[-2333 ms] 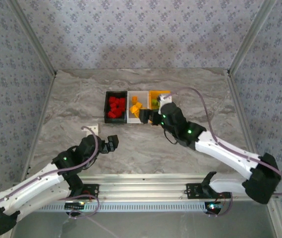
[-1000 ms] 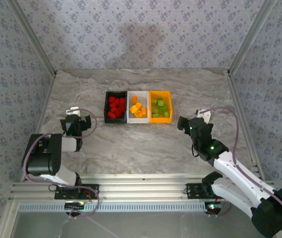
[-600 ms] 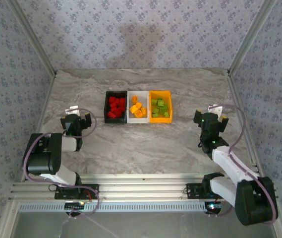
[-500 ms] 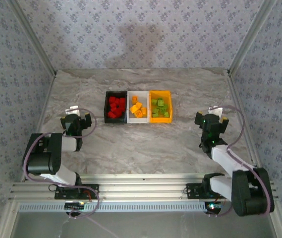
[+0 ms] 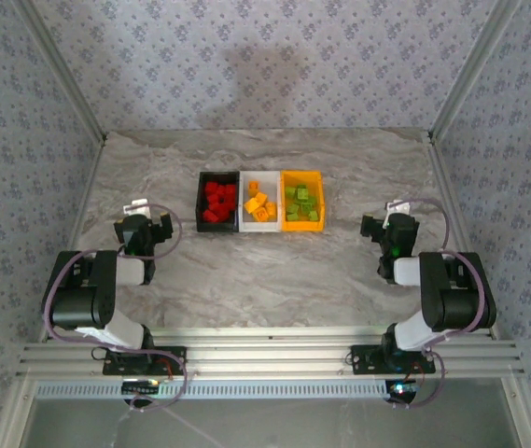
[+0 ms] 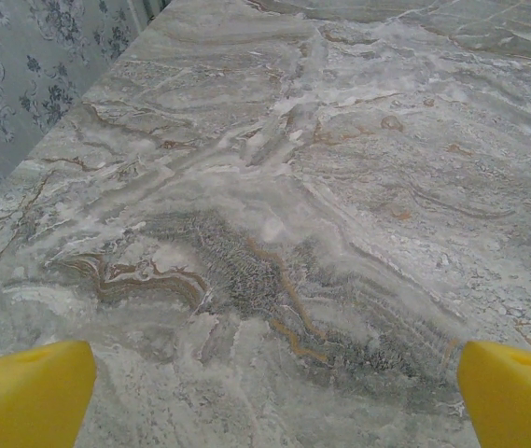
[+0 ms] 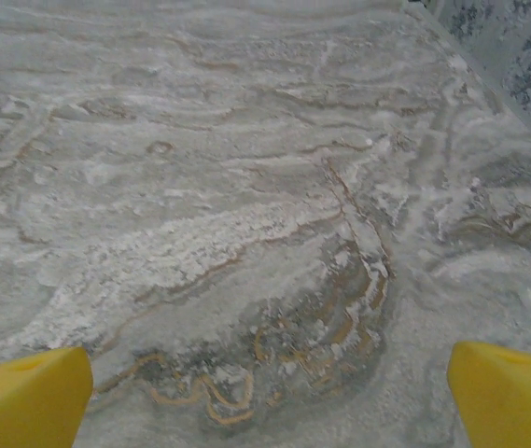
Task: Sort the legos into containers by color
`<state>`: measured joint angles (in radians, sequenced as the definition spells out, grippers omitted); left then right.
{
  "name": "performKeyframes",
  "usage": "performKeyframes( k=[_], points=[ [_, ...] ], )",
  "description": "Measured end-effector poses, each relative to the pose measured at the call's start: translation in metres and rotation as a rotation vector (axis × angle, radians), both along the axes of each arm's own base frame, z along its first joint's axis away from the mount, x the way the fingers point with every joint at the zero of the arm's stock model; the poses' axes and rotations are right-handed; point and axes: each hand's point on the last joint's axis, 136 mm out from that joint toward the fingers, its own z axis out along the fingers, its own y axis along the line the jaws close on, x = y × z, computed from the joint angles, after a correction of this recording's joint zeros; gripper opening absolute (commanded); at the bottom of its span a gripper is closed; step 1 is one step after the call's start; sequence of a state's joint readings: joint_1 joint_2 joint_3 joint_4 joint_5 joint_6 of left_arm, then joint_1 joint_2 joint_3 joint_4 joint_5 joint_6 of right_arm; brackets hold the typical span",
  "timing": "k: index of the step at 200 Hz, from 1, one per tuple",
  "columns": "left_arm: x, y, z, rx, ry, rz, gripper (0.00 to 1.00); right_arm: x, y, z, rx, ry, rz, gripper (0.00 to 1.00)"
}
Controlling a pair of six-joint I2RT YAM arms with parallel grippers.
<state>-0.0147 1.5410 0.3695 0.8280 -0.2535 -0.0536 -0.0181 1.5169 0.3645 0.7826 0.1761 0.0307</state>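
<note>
Marble-patterned table (image 5: 265, 280), floral wallpaper on 3 sides.

Left gripper (image 5: 144, 231): jaws spread wide, nothing between them. In the left wrist view its yellow fingertips (image 6: 24, 392) sit at the lower corners over bare marble.

Right gripper (image 5: 391, 230): likewise released and empty, with its yellow pads (image 7: 22, 397) wide apart over bare marble.

Both arms are folded close to their bases, each well apart from the bins.

Out at table centre, 3 bins stand in a touching row:
- black bin (image 5: 201, 201) holds the red bricks (image 5: 216, 200)
- white bin (image 5: 260, 228) holds the orange-yellow bricks (image 5: 258, 205)
- orange-yellow bin (image 5: 323, 201) holds the lime green bricks (image 5: 302, 203)

Every brick you can see lies in a bin, 1 colour per bin.

Judgement: the sorting looks finished, and the step in hand is the rest pose. Your next move calls for no grasp. Check each bin for a stray colour first, since the top view is too coarse to settle that.
</note>
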Motion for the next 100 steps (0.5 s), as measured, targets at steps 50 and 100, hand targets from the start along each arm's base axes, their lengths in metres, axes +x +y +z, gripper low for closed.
performKeyframes(
  k=[50,100],
  points=[
    [0.0,0.0,0.0,0.0,0.0,0.0,0.99,0.0039,0.0018,0.0075,-0.003,-0.034,0.012,1.0],
    [0.0,0.0,0.0,0.0,0.0,0.0,1.0,0.0042,0.0019,0.0081,-0.009,-0.035,0.015,1.0]
  ],
)
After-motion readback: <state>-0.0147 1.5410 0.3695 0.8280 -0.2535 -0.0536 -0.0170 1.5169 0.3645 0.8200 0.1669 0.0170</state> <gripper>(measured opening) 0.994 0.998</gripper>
